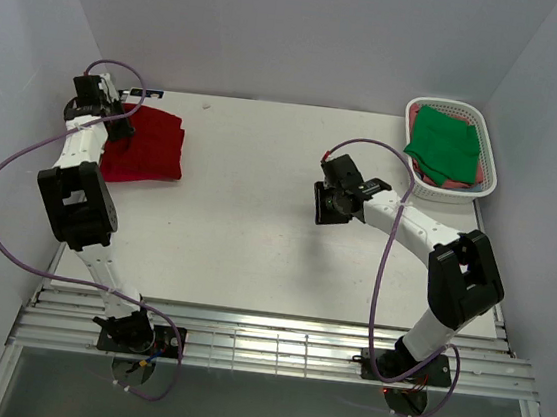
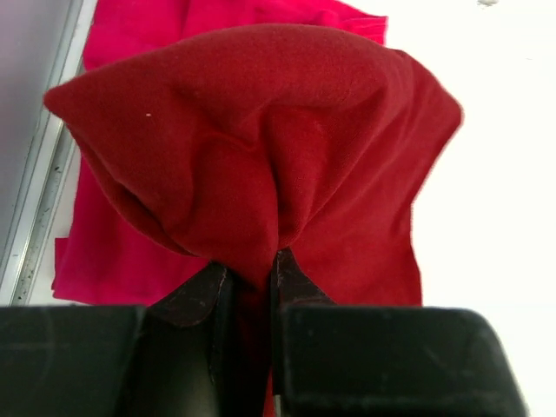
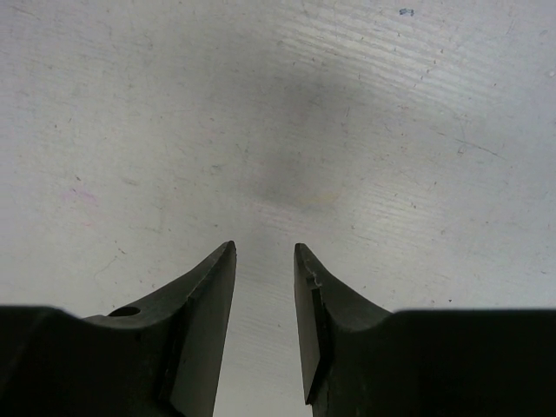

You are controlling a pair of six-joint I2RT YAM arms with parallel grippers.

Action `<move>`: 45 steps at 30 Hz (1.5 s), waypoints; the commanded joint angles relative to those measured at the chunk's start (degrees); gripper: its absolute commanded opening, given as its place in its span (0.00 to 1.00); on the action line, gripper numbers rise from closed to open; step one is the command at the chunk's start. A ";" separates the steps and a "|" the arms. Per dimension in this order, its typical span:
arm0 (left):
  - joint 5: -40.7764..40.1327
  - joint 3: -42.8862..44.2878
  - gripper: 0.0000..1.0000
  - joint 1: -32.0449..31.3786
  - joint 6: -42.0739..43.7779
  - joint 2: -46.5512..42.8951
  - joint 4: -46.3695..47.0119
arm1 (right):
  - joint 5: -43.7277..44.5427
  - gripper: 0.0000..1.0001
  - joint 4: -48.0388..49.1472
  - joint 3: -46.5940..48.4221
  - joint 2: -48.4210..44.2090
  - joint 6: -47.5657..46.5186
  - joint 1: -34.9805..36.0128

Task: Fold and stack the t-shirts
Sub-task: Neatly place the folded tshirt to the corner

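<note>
A dark red t-shirt [image 1: 150, 146] lies folded at the table's far left. My left gripper [image 1: 119, 122] is shut on a bunched fold of the dark red t-shirt [image 2: 261, 156]. Under it in the left wrist view lies a brighter pinkish-red t-shirt [image 2: 104, 252]. A green t-shirt [image 1: 447, 142] lies folded in the white basket [image 1: 492, 162] at the far right, over reddish cloth [image 1: 447, 185]. My right gripper [image 1: 325, 210] hangs over the bare middle of the table, jaws open with nothing between them [image 3: 264, 252].
The table's left edge with its metal rail [image 2: 35, 200] runs close beside the red shirts. Purple cables [image 1: 23, 154] loop off both arms. White walls close in the table on three sides.
</note>
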 commanded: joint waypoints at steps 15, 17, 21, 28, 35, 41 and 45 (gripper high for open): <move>-5.53 9.43 0.23 5.91 -5.19 12.09 3.81 | -0.28 0.40 -1.56 0.33 -6.36 1.15 2.26; -10.20 9.96 0.46 6.00 -7.38 12.18 3.02 | 0.42 0.40 -2.00 0.59 -6.71 1.23 2.35; -17.42 10.22 0.98 6.00 -9.06 8.68 3.02 | 2.35 0.40 -2.88 1.99 -8.73 0.53 2.35; -15.86 11.55 0.98 3.55 -10.20 -1.43 1.79 | 5.34 0.40 -3.50 5.16 -10.67 -0.79 2.35; -14.36 -6.45 0.98 -9.54 -9.76 -18.21 3.99 | 9.29 0.39 -5.08 7.09 -12.07 0.62 2.35; -15.58 -23.49 0.95 -19.92 -12.22 -33.59 3.64 | 10.53 0.34 -5.87 7.89 -14.79 0.80 2.44; -17.07 -27.48 0.94 -20.81 -12.57 -40.45 -0.39 | 11.23 0.34 -6.05 7.54 -17.08 0.71 2.35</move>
